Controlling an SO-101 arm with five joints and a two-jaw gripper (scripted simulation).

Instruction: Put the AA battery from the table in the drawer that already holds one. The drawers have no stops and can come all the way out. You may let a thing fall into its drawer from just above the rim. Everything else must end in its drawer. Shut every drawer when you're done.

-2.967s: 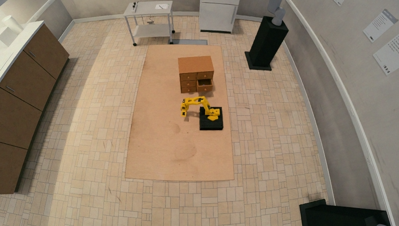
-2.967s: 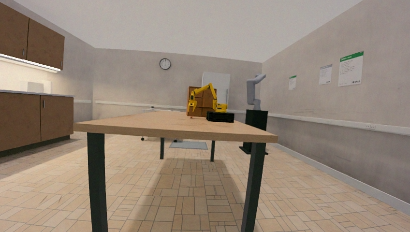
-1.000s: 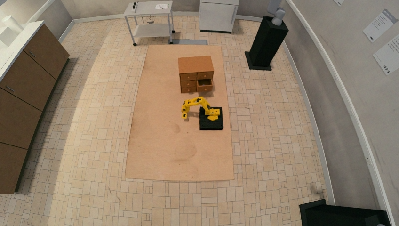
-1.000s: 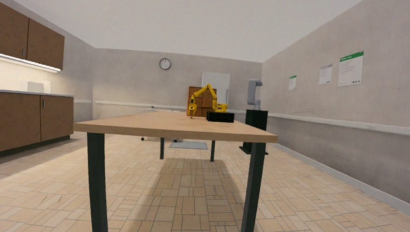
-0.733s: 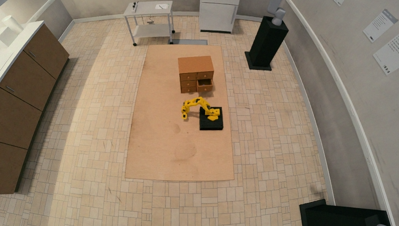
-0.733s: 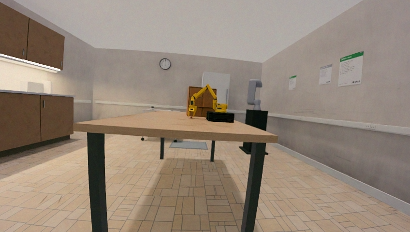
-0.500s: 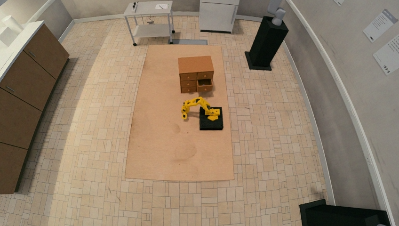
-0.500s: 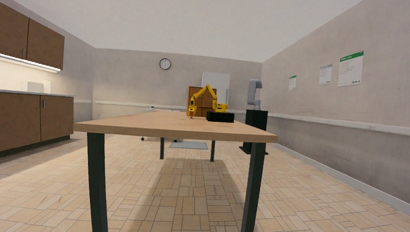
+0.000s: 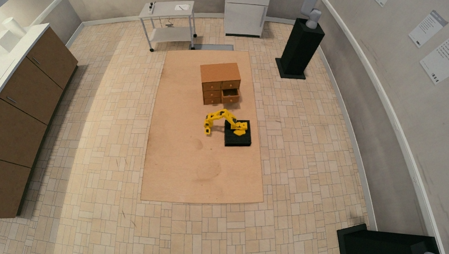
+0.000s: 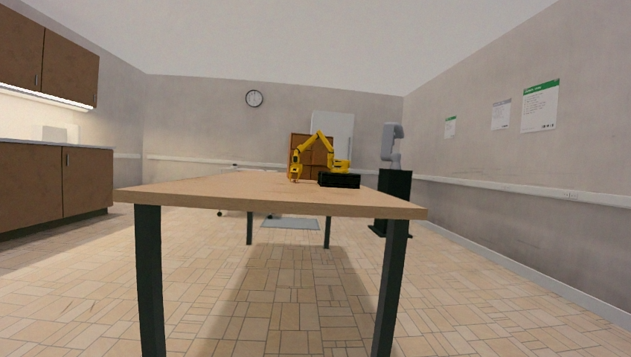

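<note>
My yellow arm reaches left from its black base (image 9: pixel 237 138) (image 10: pixel 338 179) and bends down to the table (image 9: pixel 189 176) (image 10: pixel 266 194). My gripper (image 9: pixel 206 132) (image 10: pixel 292 178) points down just above the table top, in front of the drawer chest's left column. Its fingers stand a narrow gap apart and I see nothing between them. The AA battery is too small to make out in either view. The brown drawer chest (image 9: pixel 219 72) (image 10: pixel 316 155) stands behind the arm. Its middle right drawer (image 9: pixel 230 94) is pulled partly out; the other drawers look shut.
A black pedestal (image 9: pixel 299 50) (image 10: pixel 393 194) with a grey robot stands right of the table. A white cart (image 9: pixel 168 21) and a white cabinet (image 9: pixel 245 17) stand at the far wall. Brown cupboards (image 9: pixel 28 103) line the left side.
</note>
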